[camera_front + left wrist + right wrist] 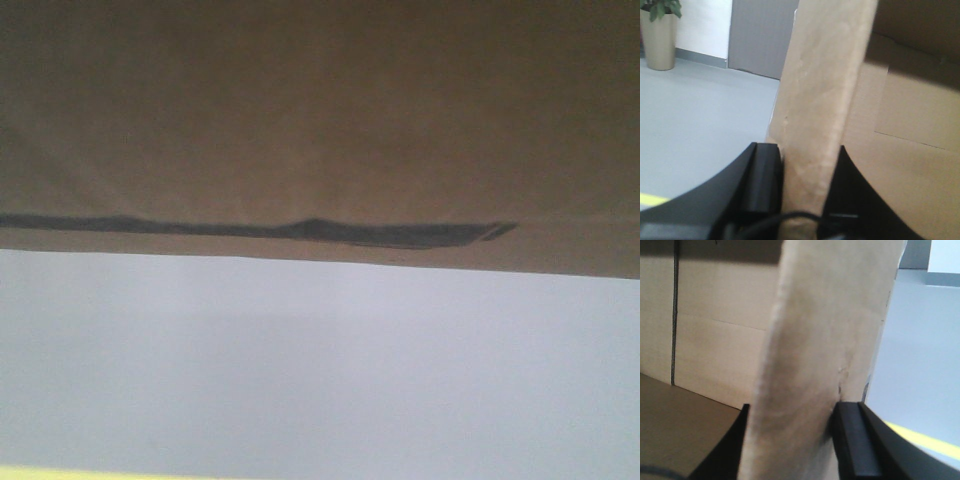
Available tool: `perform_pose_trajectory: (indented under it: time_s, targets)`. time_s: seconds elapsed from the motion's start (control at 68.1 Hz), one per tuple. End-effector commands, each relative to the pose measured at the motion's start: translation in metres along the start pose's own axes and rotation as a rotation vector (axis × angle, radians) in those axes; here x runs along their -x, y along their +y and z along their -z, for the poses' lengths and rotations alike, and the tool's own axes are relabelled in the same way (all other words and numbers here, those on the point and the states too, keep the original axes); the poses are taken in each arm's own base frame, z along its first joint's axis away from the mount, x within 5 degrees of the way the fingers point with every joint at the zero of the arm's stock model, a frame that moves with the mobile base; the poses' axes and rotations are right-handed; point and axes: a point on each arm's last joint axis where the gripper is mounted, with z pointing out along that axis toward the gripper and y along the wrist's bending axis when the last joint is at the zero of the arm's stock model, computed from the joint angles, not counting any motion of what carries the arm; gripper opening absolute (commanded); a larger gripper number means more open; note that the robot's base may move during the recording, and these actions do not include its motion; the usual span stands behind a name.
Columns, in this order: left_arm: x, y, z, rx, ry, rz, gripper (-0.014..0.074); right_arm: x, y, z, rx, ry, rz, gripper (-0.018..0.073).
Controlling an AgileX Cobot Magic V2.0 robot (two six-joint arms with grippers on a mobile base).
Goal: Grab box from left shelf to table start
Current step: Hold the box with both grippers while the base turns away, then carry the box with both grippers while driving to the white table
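The box (pixel 320 120) is brown cardboard. It fills the upper half of the front view at very close range, with a dark strip running along its lower edge. In the left wrist view, my left gripper (pixel 807 155) is shut on an upright cardboard wall of the box (pixel 825 90), one black finger on each side. My right gripper (pixel 792 412) is likewise shut on the box's wall (pixel 830 330) at the other side. The box's inner faces show beside both grippers. The shelf and the table are out of view.
Pale grey floor (pixel 320 380) lies below the box. A yellow floor line (pixel 920 437) runs to the right, and a bit of it shows at the left (pixel 650 200). A potted plant (pixel 660 35) and a grey wall panel (pixel 760 35) stand far left.
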Motion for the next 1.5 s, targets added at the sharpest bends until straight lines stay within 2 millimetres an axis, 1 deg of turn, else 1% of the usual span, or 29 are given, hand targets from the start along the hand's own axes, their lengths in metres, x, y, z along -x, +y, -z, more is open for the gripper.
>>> perform_pose_trajectory:
  time_s: [0.0,1.484]
  targets:
    - [0.0175,-0.0133,0.0067,-0.158,-0.123,-0.007,-0.0099,0.0244,0.0031,0.0034,0.011,-0.192,-0.002,0.0059]
    - [0.0186,-0.0132,0.0052,-0.165,-0.122,-0.005,-0.0099,0.0238,0.0032,0.0032,0.012,-0.184,-0.002,0.0059]
